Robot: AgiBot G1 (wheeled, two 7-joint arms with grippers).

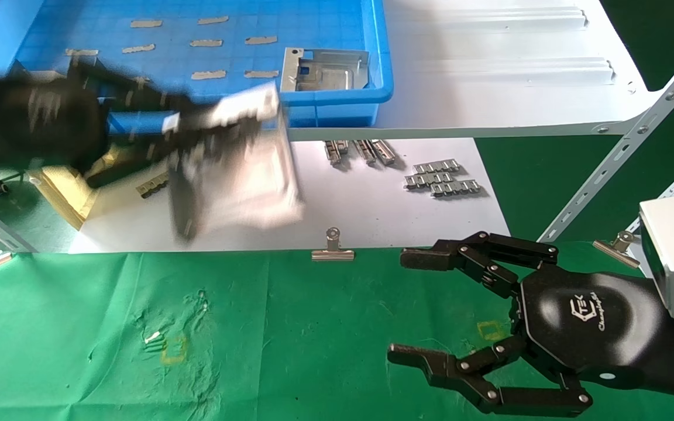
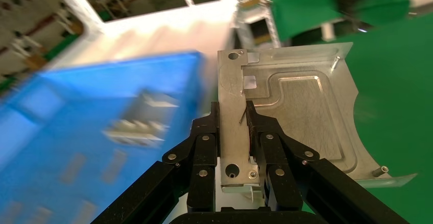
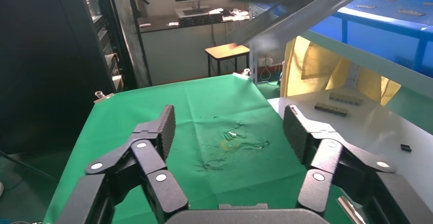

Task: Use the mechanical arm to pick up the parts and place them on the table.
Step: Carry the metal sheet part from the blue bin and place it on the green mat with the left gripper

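Observation:
My left gripper (image 1: 196,146) is shut on a silver sheet-metal part (image 1: 249,175), held in the air above the white shelf board just in front of the blue tray; both are motion-blurred. In the left wrist view the fingers (image 2: 207,147) clamp the part's (image 2: 301,112) folded rim, the gripper (image 2: 234,127) closed on it. A second silver part (image 1: 324,69) lies in the blue tray's (image 1: 337,93) near right corner. My right gripper (image 1: 425,304) is open and empty, low over the green table (image 1: 290,339) at the right; the right wrist view shows it (image 3: 229,127) spread wide above the cloth (image 3: 204,127).
Small grey toothed strips (image 1: 442,176) lie on the white shelf board (image 1: 372,204), and more lie in the tray. Silver binder clips (image 1: 332,250) pin the cloth's far edge. Yellow square marks (image 1: 174,349) show on the cloth. Grey shelf struts (image 1: 623,146) slant at the right.

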